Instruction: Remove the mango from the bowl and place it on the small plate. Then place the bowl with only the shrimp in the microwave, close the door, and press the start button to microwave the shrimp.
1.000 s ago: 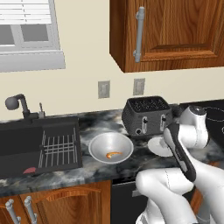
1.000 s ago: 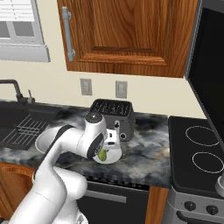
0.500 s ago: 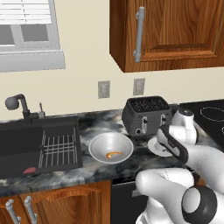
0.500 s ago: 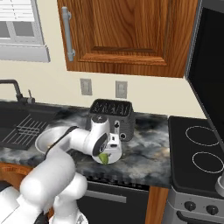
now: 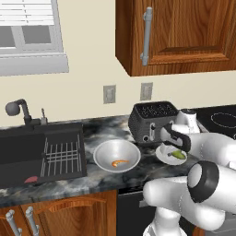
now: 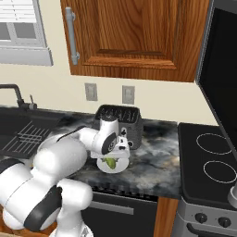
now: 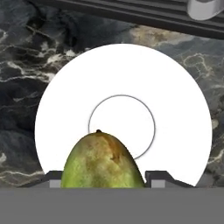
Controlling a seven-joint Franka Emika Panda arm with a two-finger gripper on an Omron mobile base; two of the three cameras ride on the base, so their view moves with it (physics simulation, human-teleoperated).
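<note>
1. Dark marbled stone is forming the surface you are working over, with wooden cabinets hanging above it and a sink sitting at its left end.
2. You are looking at the bowl resting on the surface just right of the sink's drying rack, with the shrimp lying alone inside it.
3. You are seeing a dark toaster standing behind the bowl and to its right, against the wall.
4. You are finding the small plate lying on the surface just in front of the toaster, to the right of the bowl and apart from it.
5. You are holding the gripper low over the small plate, pointing down at it from the arm's side.
6. Your jaws are standing about half open with the mango sitting between the two fingertips, so they are gripping the mango at its sides.
7. You are seeing the mango over the near part of the small plate; in the hand view it is overlapping the plate's centre ring.
8. You cannot tell whether the mango is touching the small plate or hanging just above it.
9. You are seeing the stove lying to the right of the surface, well apart from the small plate.
</note>
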